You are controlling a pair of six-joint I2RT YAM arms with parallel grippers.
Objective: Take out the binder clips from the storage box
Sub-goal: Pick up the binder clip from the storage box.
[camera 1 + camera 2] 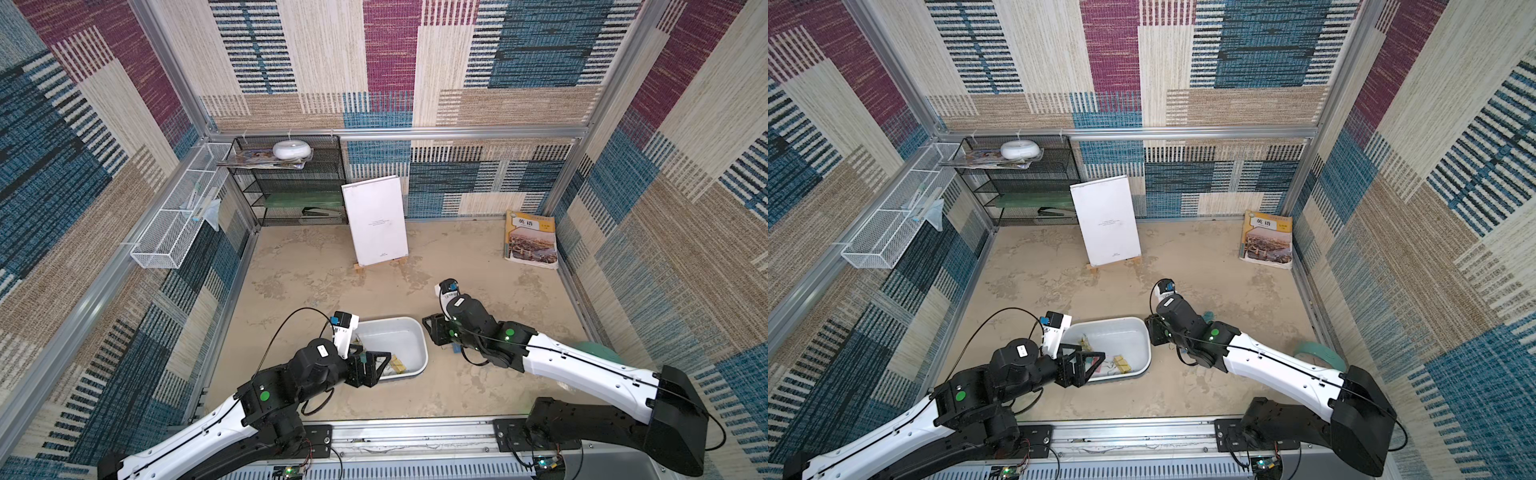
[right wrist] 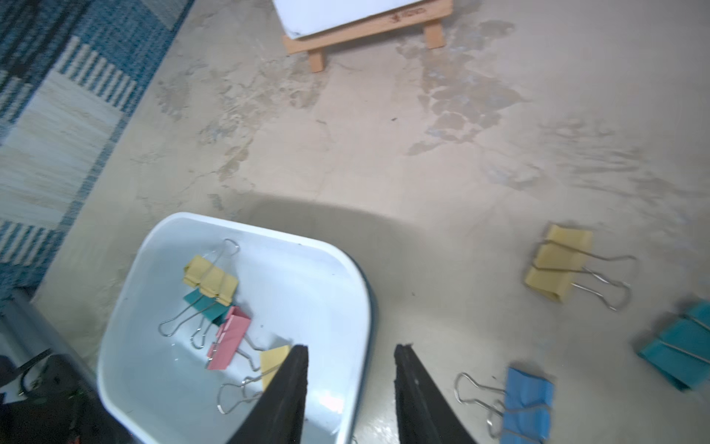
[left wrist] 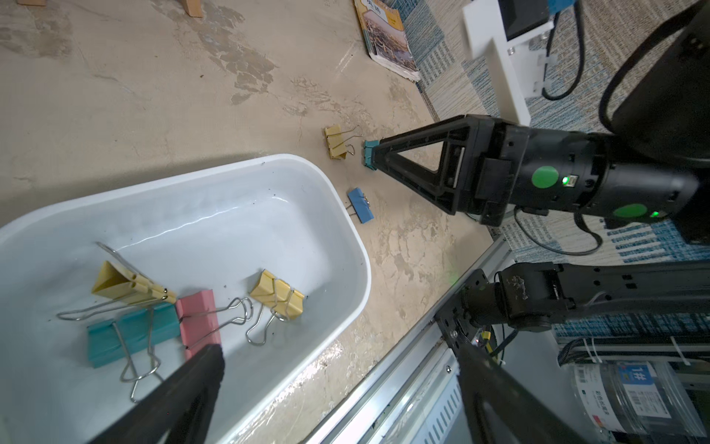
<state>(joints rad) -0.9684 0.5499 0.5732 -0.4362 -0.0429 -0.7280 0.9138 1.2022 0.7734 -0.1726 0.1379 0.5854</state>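
Observation:
The white storage box [image 1: 397, 336] [image 1: 1119, 332] sits near the front of the table. Inside it lie two yellow binder clips [image 3: 126, 286] [image 3: 278, 294], a teal one [image 3: 130, 334] and a pink one [image 3: 199, 319]. On the table beside the box lie a yellow clip [image 2: 559, 261], a teal clip [image 2: 684, 353] and a blue clip [image 2: 528, 399]. My left gripper [image 3: 340, 348] [image 1: 374, 365] hangs wide open over the box's near end, both fingers well above the clips. My right gripper [image 2: 351, 348] [image 1: 432, 328] hovers open and empty over the table beside the box's right end.
A white board on a small wooden easel [image 1: 376, 220] stands at the back middle. A textbook [image 1: 532, 241] leans at the back right. The black mesh rack [image 1: 291, 183] and white wire basket [image 1: 178, 216] are at the back left. A green tape roll [image 1: 1316, 353] lies beside the right arm.

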